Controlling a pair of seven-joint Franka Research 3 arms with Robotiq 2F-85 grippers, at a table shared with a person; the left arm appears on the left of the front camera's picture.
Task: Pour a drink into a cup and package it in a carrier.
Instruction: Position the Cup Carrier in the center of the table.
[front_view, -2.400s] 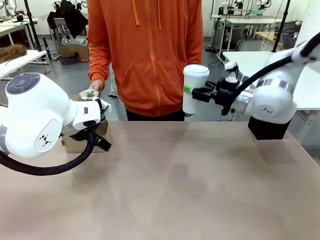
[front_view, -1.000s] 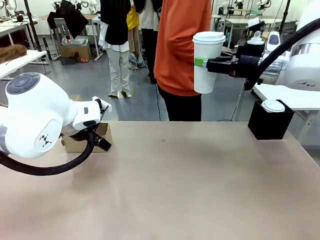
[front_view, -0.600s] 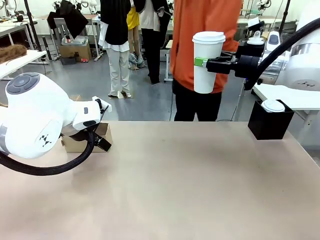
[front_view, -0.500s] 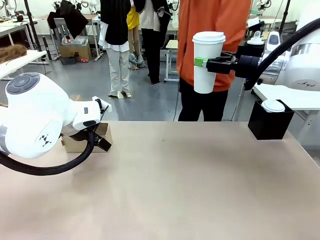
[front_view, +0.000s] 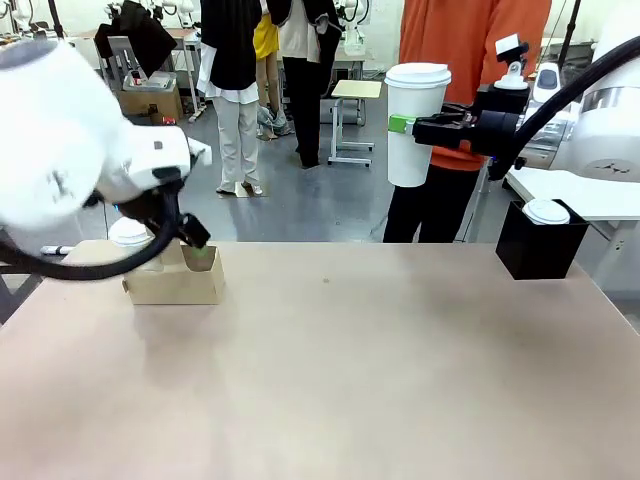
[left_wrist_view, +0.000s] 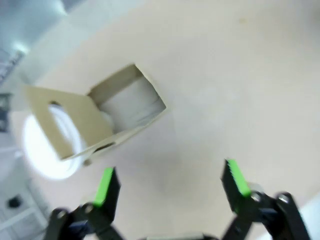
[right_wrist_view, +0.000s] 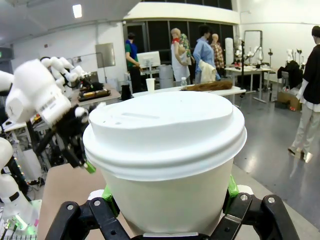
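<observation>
carrier (front_view: 172, 283): stood on the table (front_view: 350, 380).
cup (front_view: 414, 125): hung well right of the carrier, higher.
box (front_view: 538, 256): sat farther right of the carrier, on the table.

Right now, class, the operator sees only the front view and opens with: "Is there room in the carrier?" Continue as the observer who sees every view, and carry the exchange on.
Observer: From above, the carrier has a white lid on one side of its handle. The pocket on the other side looks open, though the picture is blurred.
Operator: Is the left gripper ready?
Observer: The left gripper hangs open above the table beside the carrier, with nothing between its fingers.
Operator: Is the cup gripped squarely?
Observer: The right gripper clamps the cup from both sides. The cup stands upright with its lid on.
</observation>
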